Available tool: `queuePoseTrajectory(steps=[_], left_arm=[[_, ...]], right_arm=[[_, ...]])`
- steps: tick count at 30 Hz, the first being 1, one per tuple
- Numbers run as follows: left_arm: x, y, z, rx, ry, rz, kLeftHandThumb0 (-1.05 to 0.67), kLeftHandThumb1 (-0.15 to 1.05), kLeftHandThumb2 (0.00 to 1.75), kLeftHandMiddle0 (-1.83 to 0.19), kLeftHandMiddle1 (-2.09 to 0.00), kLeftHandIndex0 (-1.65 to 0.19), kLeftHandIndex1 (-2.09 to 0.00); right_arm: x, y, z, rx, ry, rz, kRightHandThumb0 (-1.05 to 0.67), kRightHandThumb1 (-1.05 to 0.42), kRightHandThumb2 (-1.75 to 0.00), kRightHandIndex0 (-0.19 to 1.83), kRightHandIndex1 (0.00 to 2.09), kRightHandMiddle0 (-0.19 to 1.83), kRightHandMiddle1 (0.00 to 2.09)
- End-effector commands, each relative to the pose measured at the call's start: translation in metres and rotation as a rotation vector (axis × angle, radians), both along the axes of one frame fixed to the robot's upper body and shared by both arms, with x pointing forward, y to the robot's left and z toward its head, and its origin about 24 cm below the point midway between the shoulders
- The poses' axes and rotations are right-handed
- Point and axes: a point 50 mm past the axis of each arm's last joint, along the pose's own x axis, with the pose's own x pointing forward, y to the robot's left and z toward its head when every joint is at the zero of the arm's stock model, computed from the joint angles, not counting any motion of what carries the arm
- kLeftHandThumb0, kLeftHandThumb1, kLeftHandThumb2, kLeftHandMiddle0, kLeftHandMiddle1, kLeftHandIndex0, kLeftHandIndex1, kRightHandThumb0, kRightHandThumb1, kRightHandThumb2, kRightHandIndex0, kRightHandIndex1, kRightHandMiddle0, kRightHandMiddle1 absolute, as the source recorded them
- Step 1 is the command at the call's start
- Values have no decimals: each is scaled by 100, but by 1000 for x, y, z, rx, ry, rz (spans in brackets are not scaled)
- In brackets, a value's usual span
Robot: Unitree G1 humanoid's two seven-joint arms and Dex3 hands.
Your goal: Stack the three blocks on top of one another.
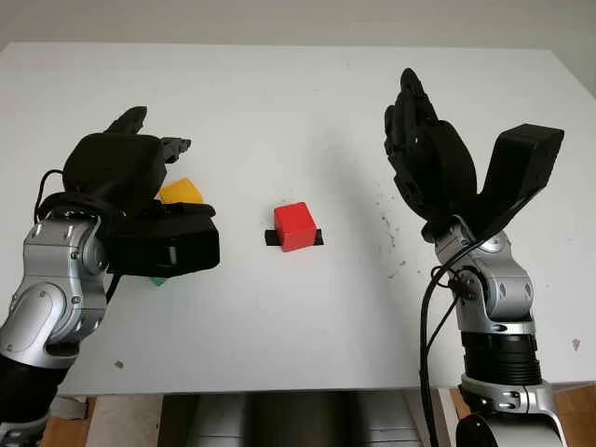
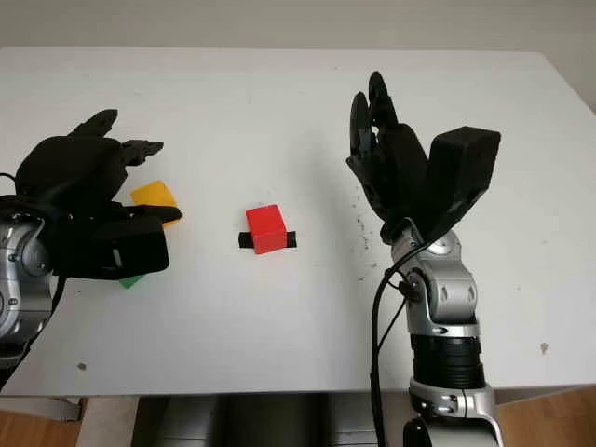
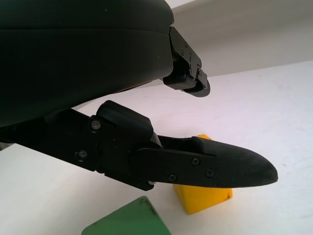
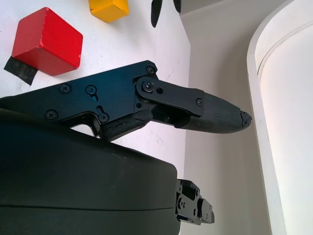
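Note:
A red block point(image 1: 296, 225) stands at the middle of the white table point(image 1: 279, 326) on a black tape mark point(image 1: 270, 238). To its left lies a yellow block point(image 1: 182, 191), partly covered by my left hand point(image 1: 186, 175), which hovers open just above it and holds nothing. A green block point(image 1: 158, 279) peeks out from under that hand's wrist, nearer the front edge. In the left wrist view the yellow block point(image 3: 203, 198) and the green block point(image 3: 129, 220) sit below a finger point(image 3: 215, 166). My right hand point(image 1: 416, 116) is raised open to the right of the red block point(image 4: 46, 41).
Small dark specks dot the table between the red block and the right arm point(image 1: 489, 298). The table's front edge point(image 1: 279, 386) runs beneath both arms. Bare white surface stretches behind the blocks.

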Motion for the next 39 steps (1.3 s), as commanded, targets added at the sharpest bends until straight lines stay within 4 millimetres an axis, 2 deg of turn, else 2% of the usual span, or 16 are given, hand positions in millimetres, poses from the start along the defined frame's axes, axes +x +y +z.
queuePoseTrajectory(steps=[1, 6, 7, 8, 9, 10, 12, 13, 18, 24, 36, 39], left_arm=[[-2, -2, -3, 14, 2, 5, -104, 105, 35, 2, -5, -32, -11], [0, 1, -11, 13, 3, 50, -101, 105, 31, 2, -5, -35, -15], [1, 1, -12, 9, 1, 58, -100, 105, 29, 2, -5, -34, -22], [1, 1, -14, 8, -2, 67, -100, 105, 27, 3, -5, -23, -46], [2, 2, -15, 18, -5, 79, -99, 105, 26, 3, -5, -2, -91], [4, 2, -17, 26, -6, 89, -99, 105, 26, 2, -5, 7, -111], [6, 2, -19, 38, -9, 106, -98, 105, 25, 2, -5, 16, -132], [7, 3, -19, 49, -5, 114, -98, 105, 24, 3, -5, 18, -136], [10, 4, -21, 61, -1, 130, -96, 105, 24, 3, -5, 19, -149], [11, 4, -23, 41, 4, 133, -96, 105, 24, 2, -6, 19, -147], [14, 3, -29, -11, 40, 126, -96, 105, 28, -5, -6, 6, -121], [16, 2, -31, -16, 47, 118, -96, 105, 30, -6, -6, 4, -140]], right_arm=[[0, 1, 1, 2, -13, 5, -71, -105, -69, -19, 0, -19, 0], [0, 2, 1, 7, -9, 3, -70, -105, -70, -19, 0, -19, 0], [0, 2, 1, 8, -9, 4, -70, -105, -70, -19, 0, -19, 0], [0, 2, 1, 9, -9, 6, -70, -105, -70, -19, 0, -19, 0], [0, 2, 1, 10, -9, 7, -70, -105, -70, -19, 0, -19, 0], [0, 2, 1, 10, -8, 7, -70, -105, -70, -19, 0, -19, 0], [0, 1, 1, 8, -10, 7, -70, -105, -70, -19, 0, -19, 0], [0, 1, 1, 6, -11, 6, -70, -105, -70, -19, 0, -19, 0], [0, -1, 2, 6, -15, 2, -70, -105, -70, -19, 0, -19, 0], [0, -1, 2, 10, -19, 4, -70, -105, -70, -19, 0, -19, 0], [0, -1, 4, 9, -28, -5, -70, -105, -70, -19, 0, -19, 0], [0, -1, 4, 14, -27, -7, -69, -105, -70, -19, 0, -19, 0]])
